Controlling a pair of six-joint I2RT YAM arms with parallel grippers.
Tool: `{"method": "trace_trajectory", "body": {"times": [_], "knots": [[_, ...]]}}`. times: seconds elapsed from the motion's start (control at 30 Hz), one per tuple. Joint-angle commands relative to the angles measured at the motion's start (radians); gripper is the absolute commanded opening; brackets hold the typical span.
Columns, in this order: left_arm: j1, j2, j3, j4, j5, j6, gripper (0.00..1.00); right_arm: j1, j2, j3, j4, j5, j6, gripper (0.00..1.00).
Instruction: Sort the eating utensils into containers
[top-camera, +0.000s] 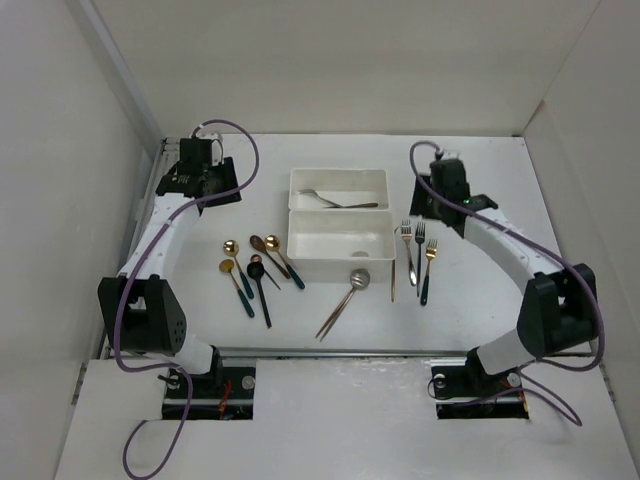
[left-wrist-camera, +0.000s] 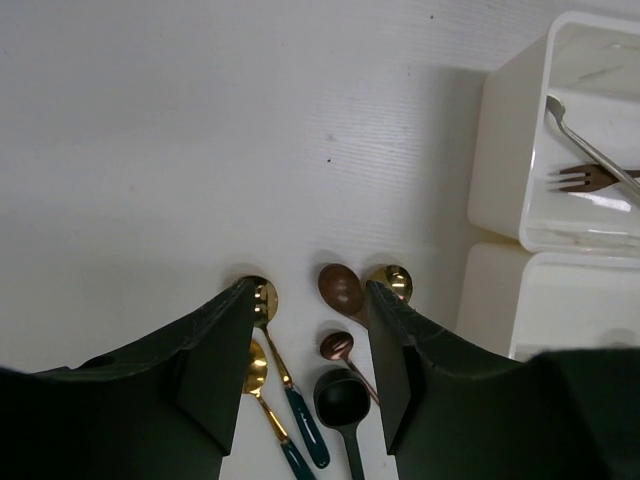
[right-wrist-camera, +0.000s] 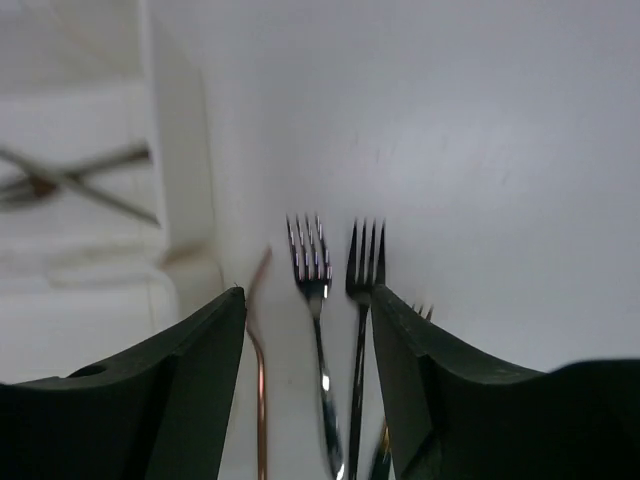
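Black fingers of the left pincer (left-wrist-camera: 310, 290) stand wide apart and released, with nothing between them, above the white worktop (left-wrist-camera: 150, 150). Just below its tips lie a gold spoon with a dark green handle (left-wrist-camera: 265, 300), a copper-coloured spoon (left-wrist-camera: 340, 288), a second gold spoon (left-wrist-camera: 397, 281) and a black spoon (left-wrist-camera: 340, 397), all close together. The right pincer (right-wrist-camera: 308, 295) is released too and hangs over a silver fork (right-wrist-camera: 310, 262) and a dark fork (right-wrist-camera: 366, 262), which lie side by side with a thin copper-coloured handle (right-wrist-camera: 260, 380) to their left. Between the two groups sit two shallow white plastic trays, touching along their long sides. The far tray (top-camera: 338, 174) holds a silver fork crossed with a dark utensil (top-camera: 360, 205). A silver spoon (top-camera: 359, 278) lies just beside the front wall of the near tray (top-camera: 340, 268).
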Motion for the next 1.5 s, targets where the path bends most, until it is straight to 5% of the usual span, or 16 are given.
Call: {"method": "trace_trajectory", "body": {"times": [0.0, 0.33, 0.87, 1.1, 1.23, 1.47], "knots": [[0.005, 0.006, -0.033, 0.005, -0.011, -0.029, 0.45, 0.052, 0.017, -0.177, -0.225, -0.116, 0.248, 0.58], [0.005, 0.015, -0.044, 0.005, -0.011, -0.038, 0.45, 0.052, -0.056, -0.368, -0.304, -0.095, 0.419, 0.50], [0.014, -0.024, -0.093, 0.025, -0.020, -0.038, 0.45, 0.025, 0.009, -0.417, -0.296, -0.054, 0.446, 0.44], [0.014, -0.034, -0.093, 0.025, -0.020, -0.038, 0.45, 0.025, 0.085, -0.333, -0.319, -0.027, 0.385, 0.25], [0.024, -0.044, -0.105, 0.034, -0.020, -0.038, 0.45, 0.003, 0.095, -0.324, -0.319, -0.049, 0.362, 0.00], [0.033, -0.054, -0.124, 0.043, -0.020, -0.038, 0.45, 0.003, 0.095, -0.324, -0.328, -0.070, 0.333, 0.00]]}}
